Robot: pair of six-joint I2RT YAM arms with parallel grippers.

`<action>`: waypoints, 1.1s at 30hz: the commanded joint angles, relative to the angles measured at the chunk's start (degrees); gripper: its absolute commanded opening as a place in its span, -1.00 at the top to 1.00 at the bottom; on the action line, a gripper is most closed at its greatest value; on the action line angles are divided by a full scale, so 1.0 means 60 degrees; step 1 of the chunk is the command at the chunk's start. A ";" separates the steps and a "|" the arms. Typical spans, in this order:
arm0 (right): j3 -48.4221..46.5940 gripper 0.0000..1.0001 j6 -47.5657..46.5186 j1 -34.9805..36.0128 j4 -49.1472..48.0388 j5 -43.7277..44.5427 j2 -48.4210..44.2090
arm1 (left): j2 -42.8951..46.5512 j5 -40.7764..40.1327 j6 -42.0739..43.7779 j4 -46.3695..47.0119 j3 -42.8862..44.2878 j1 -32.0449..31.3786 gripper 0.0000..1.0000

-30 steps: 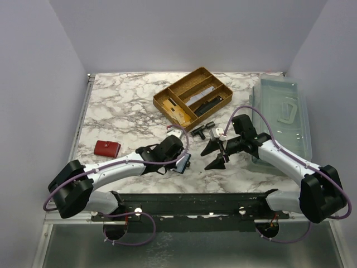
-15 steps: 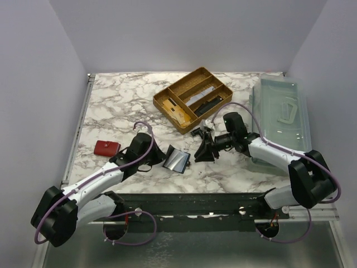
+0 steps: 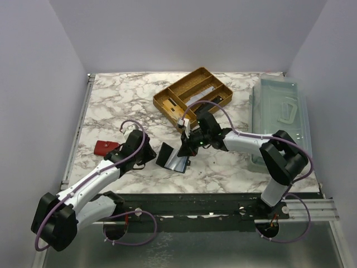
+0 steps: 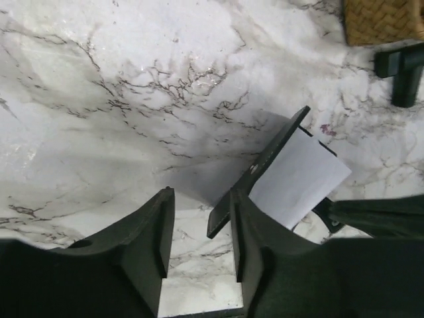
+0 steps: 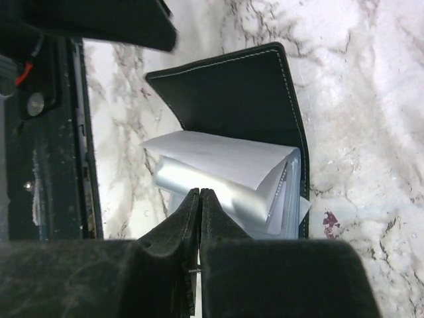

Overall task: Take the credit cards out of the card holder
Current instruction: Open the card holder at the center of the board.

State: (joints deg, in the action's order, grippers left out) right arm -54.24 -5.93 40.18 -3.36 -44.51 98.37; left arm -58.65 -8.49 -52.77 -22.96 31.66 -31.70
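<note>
1. Well, the black stitched leather card holder [image 5: 232,93] lies open on the white marbled counter [image 3: 111,106]. It is close to the near edge and about midway along it, with one flap propped up at a tilt.
2. Pale grey-blue, slightly shiny credit cards [image 5: 199,179] sit inside it, fanned out and poking past the pocket towards the near edge. The top one bows a little.
3. Over them, the right end effector [image 5: 199,194] has its fingers pressed together right at the exposed edge of the silvery card. From where I stand I cannot tell whether the card is actually pinched between them.
4. Beside it, the left end effector [image 4: 200,199] is released, jaws spread apart. The lower corner of the raised flap sits just beside its right finger, not gripped.
5. I'd judge the cards to be very light, thin and springy, with a slick face. They should bend rather than break, but could easily slide out of a shallow pinch.
6. The best hold looks to be the free edge sticking out of the pocket, taken well in from the corner and drawn straight along the pocket's line.
7. The holder itself looks light and floppy, so it will likely drag along with the card unless the left end effector pins or clamps the raised flap.
</note>
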 commanded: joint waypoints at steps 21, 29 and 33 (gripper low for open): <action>-0.1031 1.00 -0.1365 -0.0045 0.2678 0.0009 0.1009 | -0.0625 -0.1430 0.2546 -0.0854 0.1690 -0.3812 -0.45; -0.1085 1.00 -0.1253 -0.0164 0.2764 -0.0052 0.1231 | -0.2154 -0.2489 0.3289 -0.0891 0.2079 -0.4276 -0.47; -0.1091 1.00 -0.1216 -0.0179 0.2778 -0.0023 0.1230 | -0.2597 -0.2289 0.3839 -0.0742 0.2219 -0.4338 -0.49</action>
State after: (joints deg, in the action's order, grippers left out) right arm -59.64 -13.10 39.18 11.70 -43.22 104.90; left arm -72.53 -19.38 -34.37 -27.46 42.63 -57.10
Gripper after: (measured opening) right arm 0.006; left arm 0.738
